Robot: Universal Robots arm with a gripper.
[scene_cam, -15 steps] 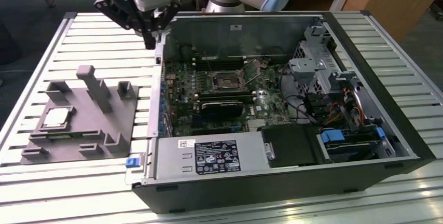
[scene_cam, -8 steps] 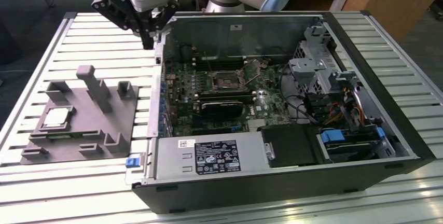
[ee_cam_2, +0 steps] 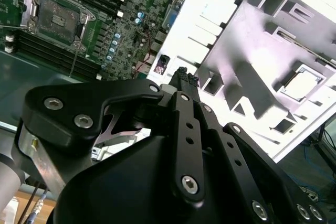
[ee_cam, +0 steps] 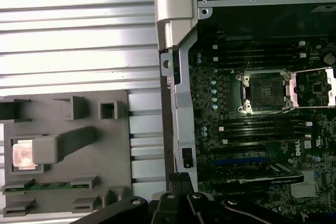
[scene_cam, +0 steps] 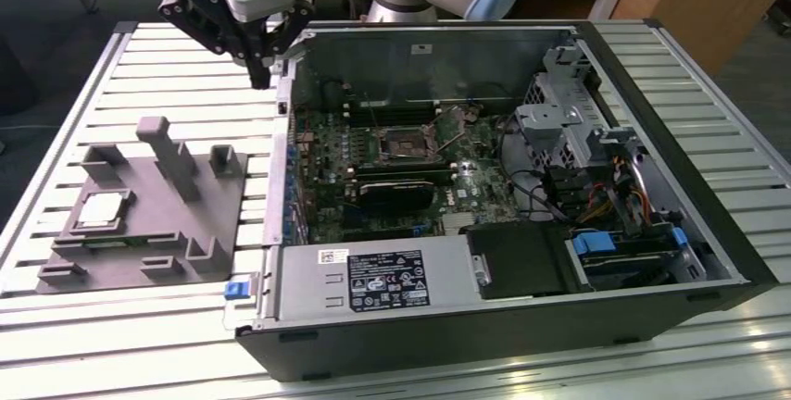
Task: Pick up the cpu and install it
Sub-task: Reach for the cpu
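The cpu [scene_cam: 102, 212] is a pale square chip lying flat in a recess of the grey plastic tray [scene_cam: 229, 201] at the exterior view's left. An upright block partly covers the cpu [ee_cam: 20, 156] in the first wrist view, and it glares white in the second wrist view [ee_cam_2: 303, 85]. The motherboard's dark socket [scene_cam: 406, 143] stands with its metal frame lifted, as both wrist views show [ee_cam: 262, 93] [ee_cam_2: 58, 19]. My gripper [scene_cam: 259, 78] hangs high over the slatted table by the case's far left corner, shut on nothing, well apart from the cpu; its fingertips [ee_cam_2: 181, 72] meet.
The open computer case [scene_cam: 692, 224] fills the middle and the exterior view's right, with drive cages, cables and a power supply [scene_cam: 370, 280] inside. The tray carries several upright blocks [scene_cam: 167, 155]. The slatted metal table [scene_cam: 148, 67] runs under everything.
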